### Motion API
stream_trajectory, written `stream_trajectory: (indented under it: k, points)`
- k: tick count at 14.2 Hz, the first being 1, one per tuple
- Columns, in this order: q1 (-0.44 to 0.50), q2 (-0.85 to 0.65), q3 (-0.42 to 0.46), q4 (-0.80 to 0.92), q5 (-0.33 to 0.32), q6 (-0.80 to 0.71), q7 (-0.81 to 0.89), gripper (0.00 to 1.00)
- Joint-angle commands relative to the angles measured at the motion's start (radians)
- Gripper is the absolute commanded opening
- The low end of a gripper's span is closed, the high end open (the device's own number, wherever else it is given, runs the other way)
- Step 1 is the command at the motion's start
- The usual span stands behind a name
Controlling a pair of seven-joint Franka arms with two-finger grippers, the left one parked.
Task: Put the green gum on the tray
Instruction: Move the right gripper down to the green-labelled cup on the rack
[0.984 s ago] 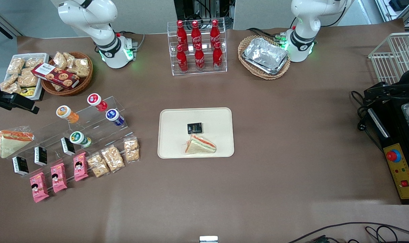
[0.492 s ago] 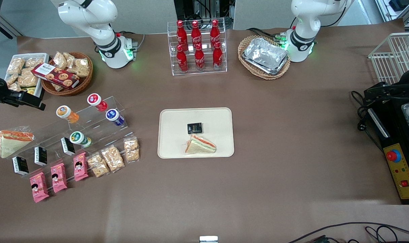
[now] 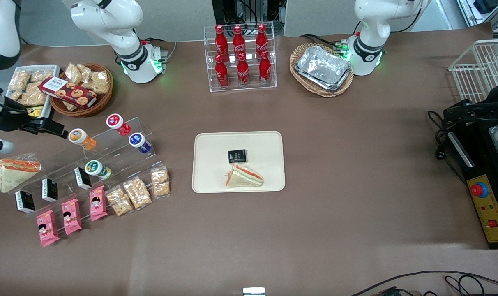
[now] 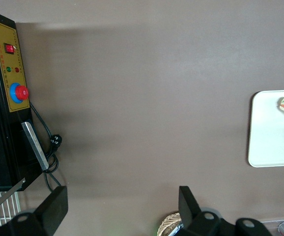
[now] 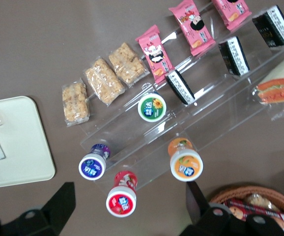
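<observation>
Nearest the front camera on the brown surface (image 3: 314,230) lie pink snack packs (image 3: 70,216). Just above them the green gum (image 3: 94,168) rests on the lower step of a clear stand (image 3: 109,154), untouched. The tray (image 3: 208,181) sits mid-surface, well apart from it, holding a sandwich (image 3: 244,176). Farther off, near the orange-lidded bottle (image 3: 80,138), the tool (image 3: 54,130) hovers with fingers spread, holding nothing.
</observation>
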Motion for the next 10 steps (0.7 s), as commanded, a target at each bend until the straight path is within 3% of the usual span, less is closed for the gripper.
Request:
stream_trajectory:
  k: [1,6,10]
  points:
    - [-0.009,-0.057,-0.004,-0.117,-0.018,0.138,-0.106,1.0]
    - [0.001,-0.043,-0.004,-0.275,-0.03,0.314,-0.107,1.0]
    - [0.001,-0.005,-0.004,-0.307,-0.03,0.359,-0.112,1.0]
